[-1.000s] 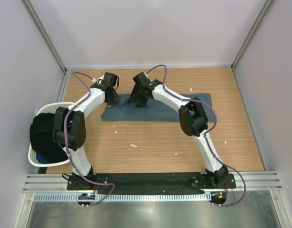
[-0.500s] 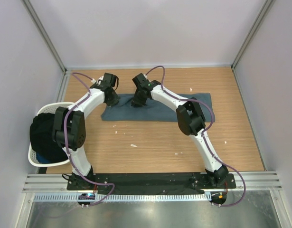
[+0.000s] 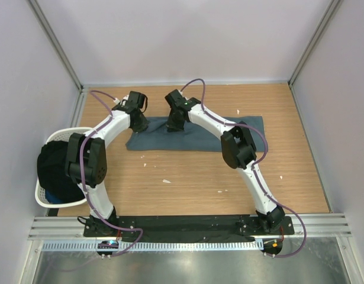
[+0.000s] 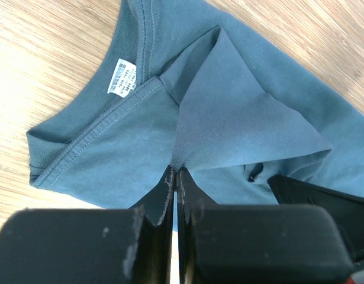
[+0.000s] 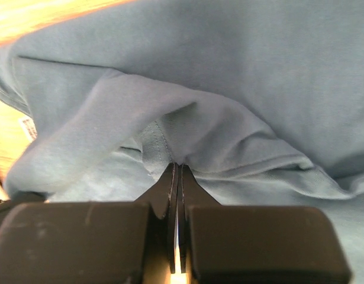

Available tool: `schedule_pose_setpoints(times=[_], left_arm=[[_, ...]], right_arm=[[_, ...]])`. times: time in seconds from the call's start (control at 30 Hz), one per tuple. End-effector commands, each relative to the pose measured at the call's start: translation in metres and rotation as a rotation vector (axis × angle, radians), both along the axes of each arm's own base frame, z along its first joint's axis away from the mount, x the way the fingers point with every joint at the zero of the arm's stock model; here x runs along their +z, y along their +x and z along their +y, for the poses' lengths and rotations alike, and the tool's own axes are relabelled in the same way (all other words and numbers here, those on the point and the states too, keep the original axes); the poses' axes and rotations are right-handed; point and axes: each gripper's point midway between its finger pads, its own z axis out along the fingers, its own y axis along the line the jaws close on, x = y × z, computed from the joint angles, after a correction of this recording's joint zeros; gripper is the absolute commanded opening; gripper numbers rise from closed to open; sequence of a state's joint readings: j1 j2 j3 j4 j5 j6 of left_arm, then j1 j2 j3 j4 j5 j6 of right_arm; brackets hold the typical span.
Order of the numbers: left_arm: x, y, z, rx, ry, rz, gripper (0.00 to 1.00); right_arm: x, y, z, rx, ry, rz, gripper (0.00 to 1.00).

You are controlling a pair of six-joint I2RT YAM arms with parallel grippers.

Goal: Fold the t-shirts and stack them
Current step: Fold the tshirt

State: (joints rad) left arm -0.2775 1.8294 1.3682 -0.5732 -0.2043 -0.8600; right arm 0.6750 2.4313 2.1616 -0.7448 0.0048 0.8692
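The t-shirt [image 3: 196, 137] is spread flat at the far side of the counter [image 3: 199, 183], with its long axis running left to right. Both tools are set on its left half along the far edge. The left tool [image 4: 174, 173] is at the neck end, and the right tool [image 5: 176, 167] is just beside it towards the middle. In each wrist view the jaws are seen pressed together on a raised pinch of blue-grey cloth, so a small tent of fabric is drawn up at each point. The bulk of the shirt lies to the right of both tools and towards the arm bases, and its right end is judged nearer to the right arm. A fold drawn towards the near edge or across to the right is judged to be the move prepared. A small white neck label [image 4: 122, 77] is seen at the collar, but its print is too small to be read. Dark clothing [image 3: 54, 168] is heaped in a white basket [image 3: 42, 198] off the counter's left edge.
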Motion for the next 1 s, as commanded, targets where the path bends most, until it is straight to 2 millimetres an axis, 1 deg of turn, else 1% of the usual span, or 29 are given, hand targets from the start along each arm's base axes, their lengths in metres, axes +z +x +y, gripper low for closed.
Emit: schedule_pose_setpoints(times=[0.0,0.07,0.1,0.17,0.2,0.23,0.27,0.33,0.37,0.53,0.57,0.6,0.73,0.77,0.87,0.97], left_arm=[[0.019,0.011,0.002,0.004,-0.020,-0.065,0.00],[0.020,0.011,0.003,0.007,-0.024,-0.068,0.00],[0.022,0.011,0.003,0.005,-0.027,-0.070,0.00],[0.024,0.011,0.001,0.003,-0.037,-0.071,0.00],[0.026,0.011,0.001,0.003,-0.038,-0.075,0.00],[0.027,0.011,0.000,0.003,-0.041,-0.077,0.00],[0.027,0.011,0.001,0.001,-0.039,-0.076,0.00],[0.030,0.012,0.001,0.001,-0.042,-0.082,0.00],[0.029,0.010,0.000,-0.002,-0.043,-0.075,0.00],[0.031,0.010,-0.001,-0.002,-0.051,-0.074,0.00],[0.030,0.007,-0.001,-0.001,-0.051,-0.066,0.00],[0.032,0.007,-0.001,-0.007,-0.051,-0.068,0.00],[0.028,0.003,0.001,-0.013,-0.039,-0.054,0.00],[0.024,0.000,0.002,-0.014,-0.033,-0.039,0.00],[0.015,-0.005,0.004,-0.014,-0.022,-0.015,0.00],[0.003,-0.011,0.007,-0.012,-0.007,0.015,0.00]], right_arm=[[0.071,0.007,-0.005,0.024,0.023,-0.123,0.01],[0.076,0.002,-0.013,0.043,-0.001,-0.115,0.02],[0.085,0.001,-0.017,0.048,-0.005,-0.123,0.01],[0.092,-0.002,-0.026,0.063,-0.020,-0.122,0.01],[0.100,-0.004,-0.030,0.066,-0.015,-0.126,0.01],[0.104,-0.006,-0.035,0.070,-0.017,-0.121,0.01],[0.101,-0.007,-0.040,0.071,-0.022,-0.109,0.01],[0.109,-0.009,-0.044,0.078,0.022,-0.092,0.01],[0.109,-0.008,-0.047,0.072,0.024,-0.089,0.01],[0.101,-0.009,-0.073,0.073,-0.039,-0.064,0.01],[0.100,-0.010,-0.075,0.079,-0.046,-0.059,0.01],[0.095,-0.012,-0.079,0.079,-0.054,-0.045,0.01],[0.078,-0.021,-0.085,0.107,-0.068,-0.006,0.01],[0.068,-0.024,-0.087,0.117,-0.084,0.012,0.01],[0.055,-0.030,-0.090,0.134,-0.098,0.038,0.01],[0.050,-0.030,-0.090,0.144,-0.102,0.042,0.01]])
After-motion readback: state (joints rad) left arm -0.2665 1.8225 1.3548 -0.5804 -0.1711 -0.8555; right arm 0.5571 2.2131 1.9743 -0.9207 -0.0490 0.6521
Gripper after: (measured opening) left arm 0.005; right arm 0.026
